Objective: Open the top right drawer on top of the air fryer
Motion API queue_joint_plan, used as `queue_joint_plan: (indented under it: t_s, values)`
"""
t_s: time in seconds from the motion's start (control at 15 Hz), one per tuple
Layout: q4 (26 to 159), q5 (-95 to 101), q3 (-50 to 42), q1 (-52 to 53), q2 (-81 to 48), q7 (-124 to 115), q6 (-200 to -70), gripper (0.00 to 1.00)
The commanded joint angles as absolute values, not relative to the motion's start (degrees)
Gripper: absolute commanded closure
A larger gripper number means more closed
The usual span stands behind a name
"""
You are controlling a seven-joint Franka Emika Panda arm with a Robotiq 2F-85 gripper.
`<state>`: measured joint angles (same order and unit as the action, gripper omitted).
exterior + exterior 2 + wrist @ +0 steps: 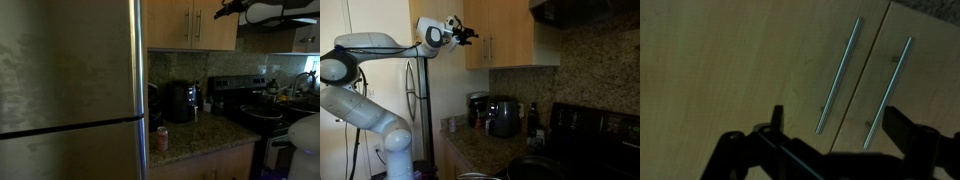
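In an exterior view, the gripper (221, 10) hangs high in a dim kitchen, level with the top right drawer (217, 25), a honey-brown wooden door whose slim silver handle (199, 25) runs along its left edge. Below it, the black air fryer (180, 102) stands on the granite surface (195, 135), just beside the steel fridge (70, 90). In an exterior view from the side, the white arm (380, 50) reaches across to the cabinet, the gripper (471, 33) near the twin door (476, 30); whether it touches the wood cannot be told. The top right drawer (510, 35) is shut, flush with its twin, directly above the air fryer (504, 117), which stands next to a coffee maker (477, 108). In the wrist view, the gripper (835, 115) faces both doors, its dark fingers (777, 125) spread wide and holding nothing. The top right drawer (925, 80) fills the left of the picture, its handle (890, 95) slanting beside the seam, the twin door (740, 60) to the right.
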<state>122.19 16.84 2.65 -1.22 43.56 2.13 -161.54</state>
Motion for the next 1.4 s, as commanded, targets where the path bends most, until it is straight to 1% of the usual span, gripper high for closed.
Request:
queue_joint_plan:
  t_s: [0.0,0.67,1.2,1.27,1.33]
  values:
    - [121.3,15.5,3.2,-2.6,42.0,3.1,-163.1,0.00]
    - [112.7,12.9,5.9,-4.6,28.4,-2.1,-163.8,0.00]
    - [104.6,10.1,5.7,-1.9,21.1,-3.5,-161.8,0.00]
    - [104.4,10.6,6.2,-2.4,20.8,-3.9,-162.2,0.01]
    - [104.4,10.7,6.3,-2.4,20.6,-3.9,-162.4,0.26]
